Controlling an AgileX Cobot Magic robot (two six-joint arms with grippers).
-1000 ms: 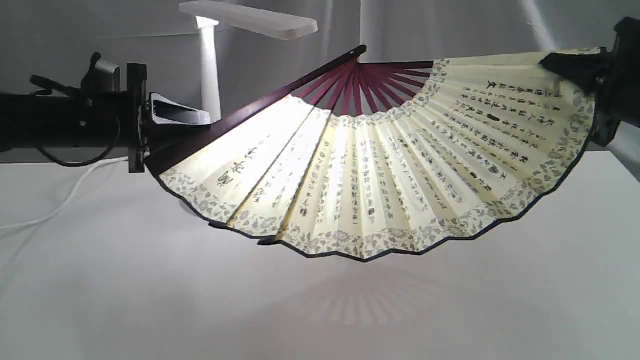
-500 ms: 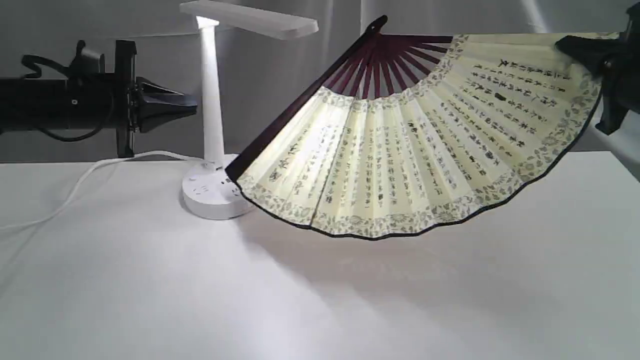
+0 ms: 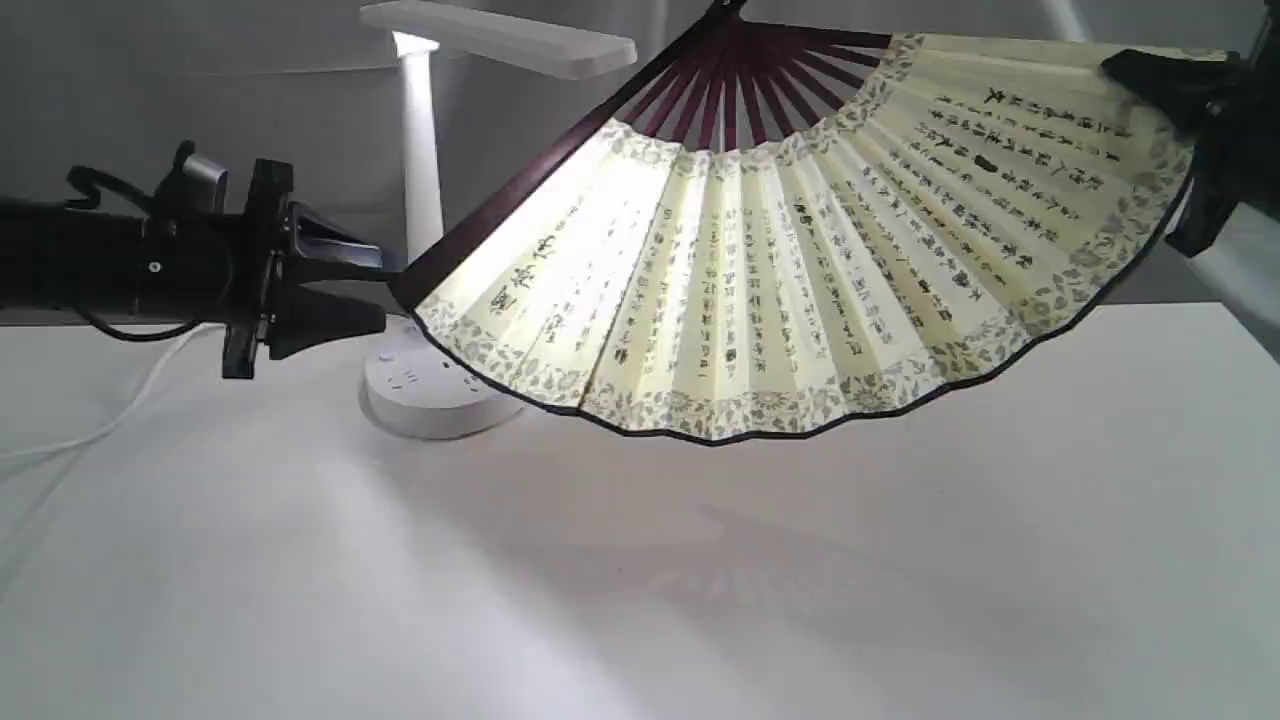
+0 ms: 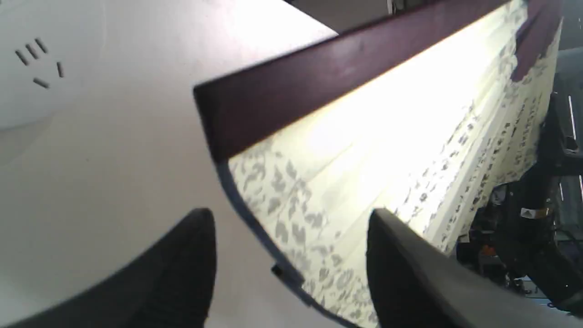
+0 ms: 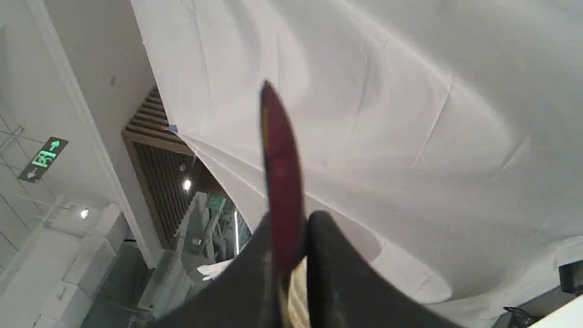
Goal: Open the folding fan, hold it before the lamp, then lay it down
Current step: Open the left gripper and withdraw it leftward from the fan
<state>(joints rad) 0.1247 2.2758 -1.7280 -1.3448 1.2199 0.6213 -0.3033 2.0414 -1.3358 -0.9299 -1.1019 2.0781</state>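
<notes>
White, matte tabletop fills the lower half of the exterior view. It is bare, with a bright patch left of centre and a faint ribbed shadow near the middle. Behind it hangs a wrinkled pale grey cloth as a backdrop. At the back of the tabletop stands the lamp, white, with a slim column, a flat bar head and a round base with sockets. A white cord trails from it towards the left edge.

The folding fan is spread wide and held in the air in front of the lamp, clear of the tabletop, with its pivot uppermost and its curved border hanging down. Light glows through the cream leaf on the side nearest the lamp.

The right hand is clamped on the fan's upper right edge. The right wrist view shows its black fingers pressed tight on the maroon guard, seen edge-on. The left hand reaches in level from the left with its fingers spread wide, holding nothing. The fan's lower left tip sits just beyond the fingertips; whether it touches them is unclear.

Past the cloth, the right wrist view catches a green exit sign and a slatted wooden panel.
</notes>
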